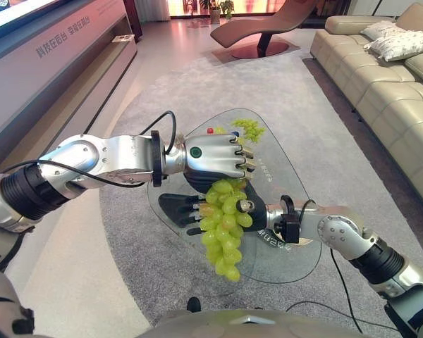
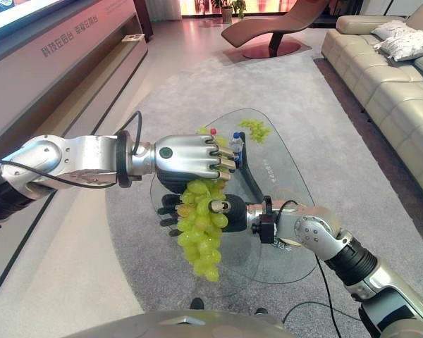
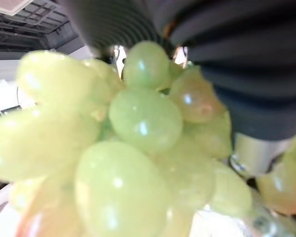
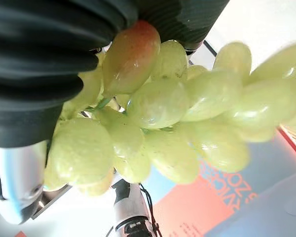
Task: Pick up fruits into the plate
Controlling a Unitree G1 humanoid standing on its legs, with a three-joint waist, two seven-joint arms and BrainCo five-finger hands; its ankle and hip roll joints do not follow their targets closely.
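A big bunch of green grapes (image 1: 224, 225) hangs over the near half of a glass table (image 1: 293, 266). My left hand (image 1: 211, 155), reaching in from the left, is shut on the top of the bunch. My right hand (image 1: 180, 210) comes in from the lower right and lies flat behind and under the bunch, its fingers straight and spread, open. The grapes (image 3: 143, 118) show very close past the left hand's dark cover, and the same grapes (image 4: 158, 108) show just as close in the right wrist view. I cannot make out a plate.
A second, smaller bunch of grapes (image 1: 248, 128) lies at the table's far end, beside a small red thing (image 1: 210, 130) and a small bottle (image 2: 236, 138). The table stands on a grey rug. A beige sofa (image 1: 388, 84) runs along the right, a long low unit (image 1: 56, 63) along the left.
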